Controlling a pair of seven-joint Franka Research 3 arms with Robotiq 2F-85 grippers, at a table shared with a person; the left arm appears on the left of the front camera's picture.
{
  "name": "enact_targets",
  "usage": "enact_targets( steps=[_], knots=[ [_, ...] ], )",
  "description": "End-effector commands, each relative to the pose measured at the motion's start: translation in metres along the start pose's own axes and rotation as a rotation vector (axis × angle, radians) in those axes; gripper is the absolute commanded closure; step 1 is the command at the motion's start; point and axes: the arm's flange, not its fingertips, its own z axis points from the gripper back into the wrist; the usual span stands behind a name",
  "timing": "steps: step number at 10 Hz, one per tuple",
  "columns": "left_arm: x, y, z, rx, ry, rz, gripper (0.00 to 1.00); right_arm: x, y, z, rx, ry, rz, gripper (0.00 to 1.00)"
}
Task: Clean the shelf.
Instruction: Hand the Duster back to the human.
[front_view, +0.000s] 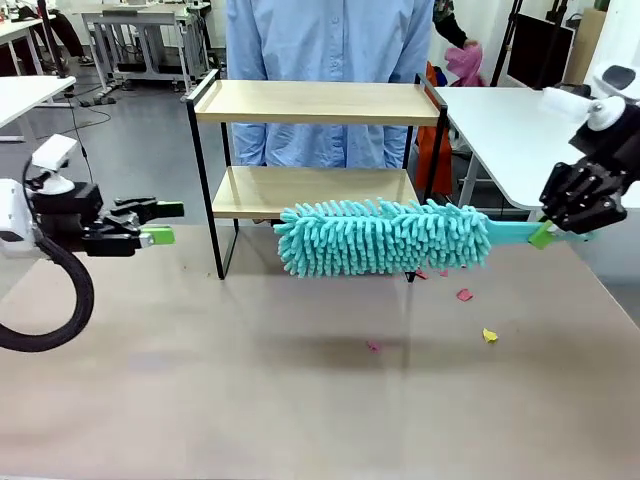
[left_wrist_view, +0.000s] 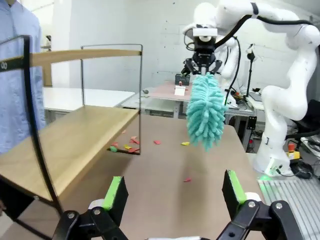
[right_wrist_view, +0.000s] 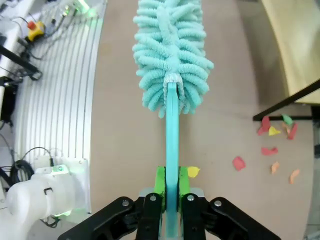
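Observation:
The shelf (front_view: 310, 103) is a two-tier rack of light wood boards in a thin black frame, standing at the table's far middle; its lower board (left_wrist_view: 65, 145) fills the left of the left wrist view. A teal fluffy duster (front_view: 385, 238) hangs level in the air in front of the lower board, above the table. My right gripper (front_view: 548, 234) is shut on the duster's flat teal handle (right_wrist_view: 172, 150) at the right. My left gripper (front_view: 160, 223) stands open at the left of the table, holding nothing, its green pads (left_wrist_view: 116, 192) wide apart.
Small coloured paper scraps (front_view: 465, 295) lie on the brown table (front_view: 300, 400) near the shelf's right leg, more of these scraps (right_wrist_view: 272, 131) in the right wrist view. A person in a blue shirt (front_view: 330, 40) stands behind the shelf. A white table (front_view: 510, 130) is at right.

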Motion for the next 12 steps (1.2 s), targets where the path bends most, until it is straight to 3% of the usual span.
enact_targets(
  steps=[1,2,6,9,12],
  knots=[
    [0.005,-0.002,-0.021,-0.003,-0.016,0.027,0.0,0.0,-0.007,0.007,-0.014,-0.035,0.02,0.87],
    [0.0,0.0,0.0,0.0,0.0,0.0,0.0,0.0,0.0,0.0,0.0,0.0,0.0,0.87],
    [-0.002,-0.001,-0.005,0.002,0.003,0.01,0.0,0.0,0.0,0.0,0.0,0.0,0.0,0.87],
    [0.001,-0.004,-0.076,-0.111,-0.052,-0.006,0.0,0.0,0.0,0.0,0.0,0.0,0.0,0.87],
    [-0.011,-0.004,-0.121,-0.21,-0.076,-0.033,0.0,0.0,0.0,0.0,0.0,0.0,0.0,0.87]
  ],
)
